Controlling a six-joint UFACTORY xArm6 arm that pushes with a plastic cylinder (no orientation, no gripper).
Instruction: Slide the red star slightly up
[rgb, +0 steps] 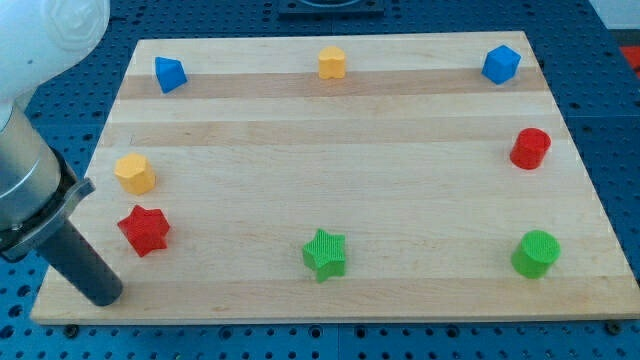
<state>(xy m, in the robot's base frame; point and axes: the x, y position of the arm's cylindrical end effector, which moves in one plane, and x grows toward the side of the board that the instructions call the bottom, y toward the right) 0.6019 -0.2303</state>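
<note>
You've got my tip at the view's bottom-left corner of the desk, down-left of the red star and apart from it, no contact. The rod comes in from the view's left edge, slanting down to the right. The end effector is just that bare rod, so nothing on it opens, closes or grips.

Left to right:
- Red star: near the desk's left edge, lower part. One point faces roughly the view's top; it's about as wide as tall, so no long axis to call.
- Yellow block (looks hexagonal): just above the star, close but apart.
- Blue block, angular, exact shape hard to tell: top-left corner.
- Green star: bottom centre, one point toward the view's top.
- Small yellow block: top centre, shape unclear.
- Blue cube: top right, sitting rotated.
- Red cylinder: right edge, mid-height.
- Green cylinder: bottom right, below the red one.

All blocks sit flat on the desk, well spread around its border.
</note>
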